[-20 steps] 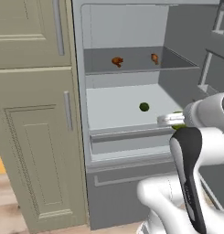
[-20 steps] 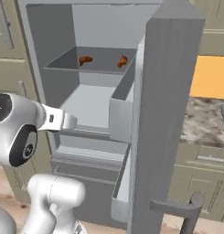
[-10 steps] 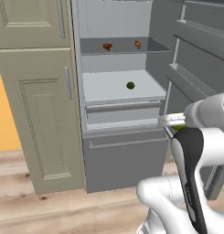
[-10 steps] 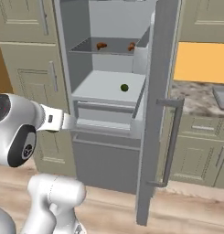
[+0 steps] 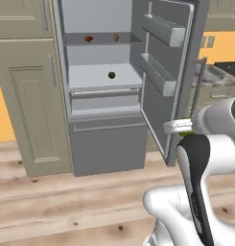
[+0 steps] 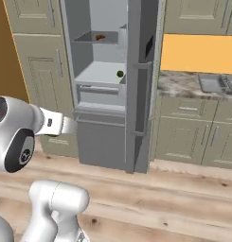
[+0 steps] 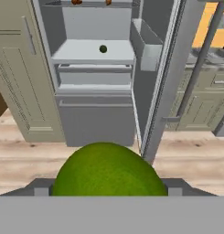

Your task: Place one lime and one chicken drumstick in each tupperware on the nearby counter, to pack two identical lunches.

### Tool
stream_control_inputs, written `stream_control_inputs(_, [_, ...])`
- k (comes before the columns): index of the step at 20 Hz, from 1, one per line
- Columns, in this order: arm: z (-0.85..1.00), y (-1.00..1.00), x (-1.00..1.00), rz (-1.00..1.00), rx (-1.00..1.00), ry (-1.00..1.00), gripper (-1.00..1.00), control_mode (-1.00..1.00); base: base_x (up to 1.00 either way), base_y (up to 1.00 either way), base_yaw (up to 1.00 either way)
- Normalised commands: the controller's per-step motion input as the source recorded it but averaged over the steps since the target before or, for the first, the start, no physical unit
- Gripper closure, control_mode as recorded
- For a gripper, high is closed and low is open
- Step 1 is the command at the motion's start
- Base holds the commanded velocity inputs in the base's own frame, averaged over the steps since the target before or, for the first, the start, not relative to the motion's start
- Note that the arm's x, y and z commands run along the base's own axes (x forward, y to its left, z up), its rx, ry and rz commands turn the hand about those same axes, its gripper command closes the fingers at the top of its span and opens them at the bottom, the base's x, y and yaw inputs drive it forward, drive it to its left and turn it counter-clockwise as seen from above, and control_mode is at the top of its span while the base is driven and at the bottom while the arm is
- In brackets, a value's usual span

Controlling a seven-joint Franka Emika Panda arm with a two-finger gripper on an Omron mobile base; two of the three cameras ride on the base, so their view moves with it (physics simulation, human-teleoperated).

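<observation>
End effector (image 7: 106,194) pinching a lime (image 7: 106,171); another lime (image 5: 111,75) and two drumsticks (image 5: 88,39) inside open fridge (image 5: 102,120).

My arm is raised with the forearm held level, wrist extended forward. My gripper (image 7: 104,189) is closed around a lime (image 7: 106,170) held between its fingers.

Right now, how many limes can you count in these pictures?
2. One lime sits at the gripper, close to the hand camera. The other lime lies on the fridge's lower shelf. More could be hidden elsewhere.
</observation>
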Motion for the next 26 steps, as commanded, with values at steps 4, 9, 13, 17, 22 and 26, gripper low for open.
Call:
stream_control_inputs(4, [0.00, 0.00, 0.00, 0.00, 0.00, 0.00, 1.00, 1.00, -0.51, -1.00, -0.06])
stream_control_inputs(9, [0.00, 0.00, 0.00, 0.00, 0.00, 0.00, 1.00, 1.00, -0.03, -1.00, -0.09])
stream_control_inputs(13, [0.00, 0.00, 0.00, 0.00, 0.00, 0.00, 1.00, 1.00, 0.21, -1.00, -0.05])
stream_control_inputs(17, [0.00, 0.00, 0.00, 0.00, 0.00, 0.00, 1.00, 1.00, 0.68, -1.00, 0.00])
stream_control_inputs(22, [0.00, 0.00, 0.00, 0.00, 0.00, 0.00, 1.00, 1.00, 1.00, -0.73, 0.00])
stream_control_inputs(26, [0.00, 0.00, 0.00, 0.00, 0.00, 0.00, 1.00, 1.00, 1.00, -0.39, 0.00])
